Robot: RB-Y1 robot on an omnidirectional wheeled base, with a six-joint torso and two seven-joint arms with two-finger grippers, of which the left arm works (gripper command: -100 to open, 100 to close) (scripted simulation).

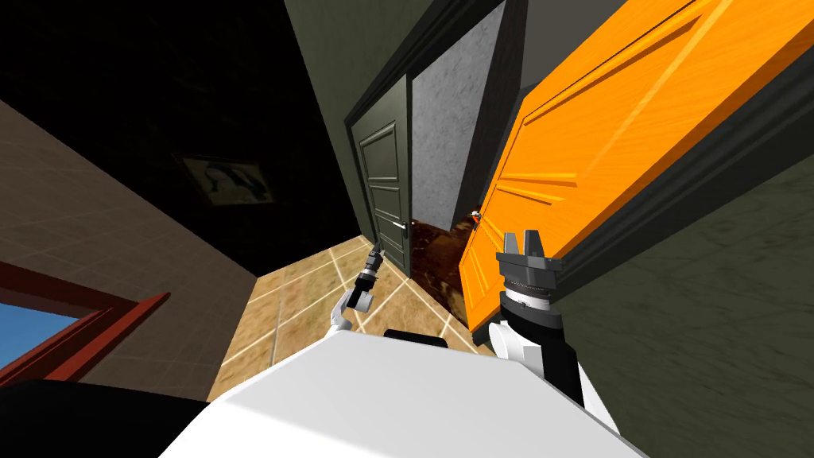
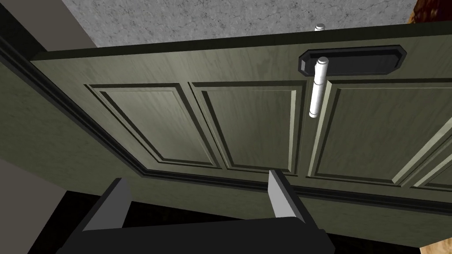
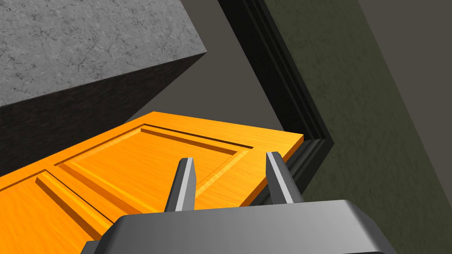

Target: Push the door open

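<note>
Operator: Left gripper (image 1: 375,256): how wide is it, and what is it on?

Observer: Wide. In the left wrist view its two fingers (image 2: 282,198) stand about a third of the frame apart, with nothing between them. They point at the panelled face of the dark green door (image 2: 247,123), close to the moulded border along one edge. I cannot tell whether the tips touch it.

Operator: And where is that door?

Observer: Ahead and a little to my left in the head view, at the far end of the tan tiled floor (image 1: 294,318). It is ajar. A speckled grey wall (image 1: 445,119) shows past its free edge, and a strip of dark brown floor (image 1: 433,254) lies in the gap. The white lever handle (image 2: 318,90) sits on a black plate (image 2: 353,61) near that free edge, well clear of the fingers.

Operator: Right gripper (image 1: 521,235)?

Observer: It is raised on my right, just beside the orange door (image 1: 604,135), which is swung off its black frame (image 3: 282,79). The right wrist view looks along the orange panels toward the corner where door and frame meet. The fingers there are closer together than the left pair. There is a narrow gap and nothing in it. I cannot tell whether they touch the orange face.
</note>
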